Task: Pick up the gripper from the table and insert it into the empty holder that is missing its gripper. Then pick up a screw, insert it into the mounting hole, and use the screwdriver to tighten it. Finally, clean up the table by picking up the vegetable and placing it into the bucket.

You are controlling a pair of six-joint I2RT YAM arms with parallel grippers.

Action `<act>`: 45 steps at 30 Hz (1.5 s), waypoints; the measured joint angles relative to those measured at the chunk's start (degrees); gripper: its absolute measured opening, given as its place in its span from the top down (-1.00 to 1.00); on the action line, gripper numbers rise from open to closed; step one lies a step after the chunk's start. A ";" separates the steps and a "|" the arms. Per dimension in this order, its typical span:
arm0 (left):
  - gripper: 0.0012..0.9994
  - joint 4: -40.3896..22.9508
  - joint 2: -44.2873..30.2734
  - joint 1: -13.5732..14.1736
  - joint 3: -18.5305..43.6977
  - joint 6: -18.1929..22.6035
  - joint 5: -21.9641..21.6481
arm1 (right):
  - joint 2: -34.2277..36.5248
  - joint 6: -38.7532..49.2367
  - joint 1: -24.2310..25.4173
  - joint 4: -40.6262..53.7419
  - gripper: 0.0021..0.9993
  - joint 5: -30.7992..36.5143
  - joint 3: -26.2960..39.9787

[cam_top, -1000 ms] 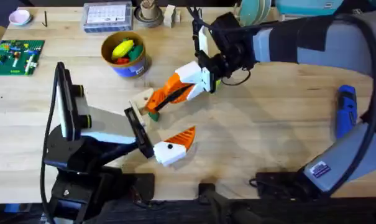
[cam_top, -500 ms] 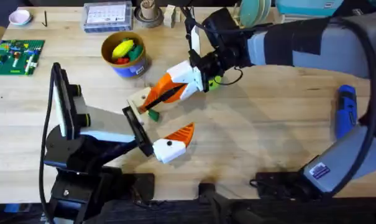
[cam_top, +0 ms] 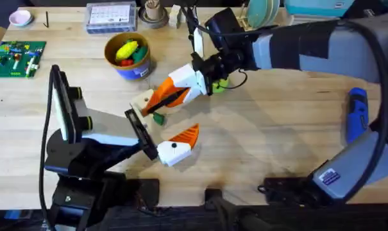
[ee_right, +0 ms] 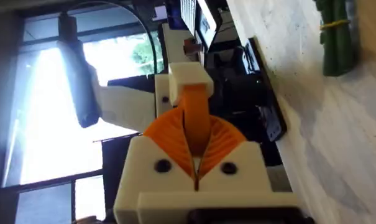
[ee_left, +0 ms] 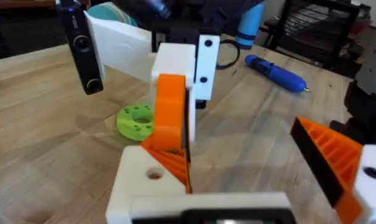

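Right fingers [cam_top: 156,102] closed on the left gripper's orange finger beside the vegetable [cam_top: 158,118], left fingers [cam_top: 181,142] nearby, their state unclear, bucket [cam_top: 127,56] behind, blue screwdriver [cam_top: 355,114] far right on the tabletop [cam_top: 270,135].

Blue screwdriver [cam_top: 356,114]; blue bucket [cam_top: 128,56], tan-yellow rim.

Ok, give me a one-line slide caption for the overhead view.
Right gripper reaches beside the vegetable; bucket behind, screwdriver at the table's right.
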State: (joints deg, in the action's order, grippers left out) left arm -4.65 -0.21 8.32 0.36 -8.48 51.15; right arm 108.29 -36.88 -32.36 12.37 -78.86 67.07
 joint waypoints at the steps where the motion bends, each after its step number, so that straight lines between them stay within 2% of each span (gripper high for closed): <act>1: -0.99 0.01 0.00 -0.02 0.00 -0.01 -0.07 | 0.00 -0.04 -0.08 -0.11 0.99 0.03 0.00; 8: -0.99 0.01 0.00 -0.04 0.02 -0.17 -0.19 | 0.00 -0.22 -0.22 -0.29 0.99 0.45 0.00; 15: -0.99 0.16 0.00 -0.41 0.04 0.01 -2.28 | 0.00 -4.22 -0.70 -6.98 0.99 2.07 0.00; 21: -0.99 0.12 0.00 -0.44 0.11 0.01 -2.94 | 0.00 -6.40 -0.87 -8.31 0.99 3.03 0.00; 45: -0.99 0.00 0.00 -0.66 0.13 2.66 -2.07 | 0.00 -2.58 -0.62 -8.31 0.99 0.83 0.00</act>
State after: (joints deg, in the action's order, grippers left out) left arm -4.65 -0.21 7.66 0.49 -5.82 49.08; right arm 108.29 -39.47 -32.98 4.06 -78.04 67.07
